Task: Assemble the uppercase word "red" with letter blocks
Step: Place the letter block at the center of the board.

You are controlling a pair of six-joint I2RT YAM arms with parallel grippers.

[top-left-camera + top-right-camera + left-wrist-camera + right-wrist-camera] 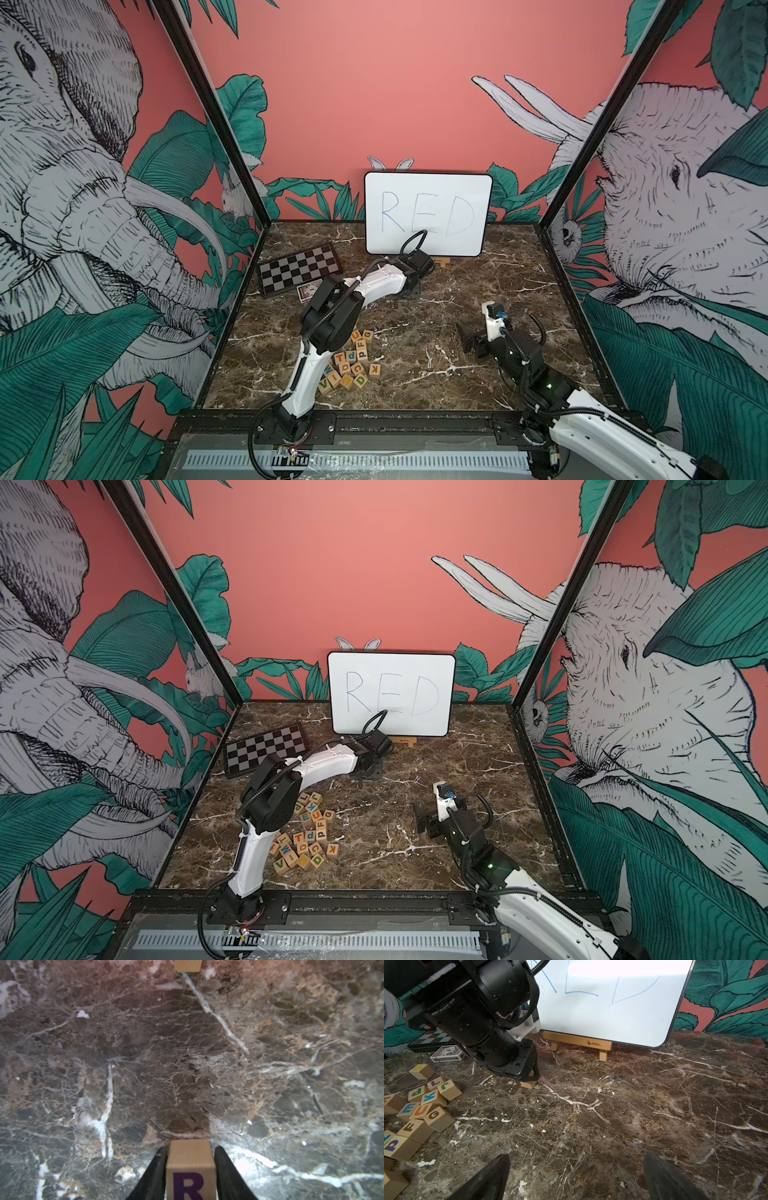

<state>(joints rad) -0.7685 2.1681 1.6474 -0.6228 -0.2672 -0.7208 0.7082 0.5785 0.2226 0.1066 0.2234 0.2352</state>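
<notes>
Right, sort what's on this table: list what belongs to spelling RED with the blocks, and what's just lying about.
For the job:
- R block, between the left end effector's fingers
- pile of letter blocks, including a blue E and a green D
- whiteboard reading RED, as the model

Lying about:
- checkered board
- card box

I am reading blue "RED" on the whiteboard (428, 195), "Manes" on its wooden stand (578, 1042), purple "R" on a letter block (190, 1159).
</notes>
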